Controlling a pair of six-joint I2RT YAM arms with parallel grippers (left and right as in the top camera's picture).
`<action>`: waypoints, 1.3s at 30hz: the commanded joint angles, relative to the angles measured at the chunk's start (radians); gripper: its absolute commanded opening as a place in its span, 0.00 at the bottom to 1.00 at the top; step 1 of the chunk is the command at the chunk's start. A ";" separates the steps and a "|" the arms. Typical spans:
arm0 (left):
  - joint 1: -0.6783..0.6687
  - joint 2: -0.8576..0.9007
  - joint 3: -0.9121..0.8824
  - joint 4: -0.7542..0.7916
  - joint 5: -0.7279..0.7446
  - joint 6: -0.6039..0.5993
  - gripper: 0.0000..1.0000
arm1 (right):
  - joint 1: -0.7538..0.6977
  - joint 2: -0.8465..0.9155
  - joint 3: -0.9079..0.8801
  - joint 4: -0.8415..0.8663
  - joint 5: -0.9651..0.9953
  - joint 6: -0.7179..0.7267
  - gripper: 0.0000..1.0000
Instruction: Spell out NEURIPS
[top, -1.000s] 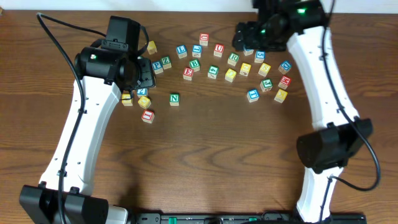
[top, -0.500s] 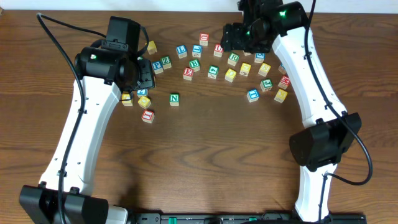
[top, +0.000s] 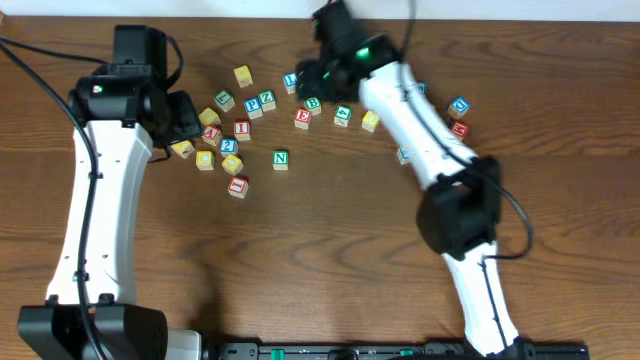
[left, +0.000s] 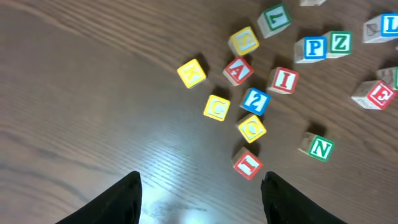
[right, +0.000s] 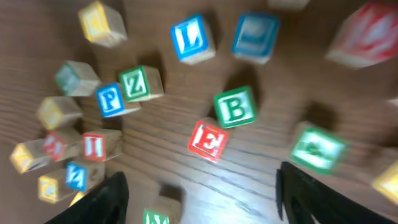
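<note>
A brown wooden table (top: 330, 250) fills the overhead view. The white left arm (top: 95, 210) rises along the left side and bends in over the left end of a scatter of cubes. The right arm (top: 420, 120) stretches from the lower right diagonally to the top centre and hides some cubes beneath it.

The left gripper (left: 200, 180) hangs above bare wood with its two dark fingers spread well apart and nothing between them; the cubes lie ahead of it. The right gripper (right: 202, 174) is likewise spread and holds nothing. Its view is blurred.

The cubes lie loose, not in a row. The green N cube (top: 281, 158) sits alone just right of the left cluster, well apart from the red E cube (top: 302, 118). The E lies just beside a green B cube (top: 313, 103). The blue P cube (top: 253, 106) sits just beside a green Z cube (top: 267, 99) on its right. The upper red I cube (top: 242, 129) lies below the P, near a blue 2 cube (top: 229, 145). The lower red I cube (top: 237, 185) is the lowest of the left cluster, near the N. A blue L cube (top: 291, 80) sits at the top, close to the right arm's end. A yellow K cube (top: 182, 148) marks the cluster's left edge.
</note>
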 joint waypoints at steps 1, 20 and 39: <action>0.002 -0.009 0.020 -0.005 -0.010 -0.002 0.61 | 0.024 0.046 0.010 0.012 0.054 0.097 0.68; 0.002 -0.009 0.020 -0.006 -0.010 -0.002 0.61 | 0.082 0.190 0.010 0.095 0.175 0.138 0.59; 0.002 -0.008 0.020 -0.006 -0.010 -0.002 0.61 | 0.092 0.209 0.010 0.117 0.229 0.062 0.32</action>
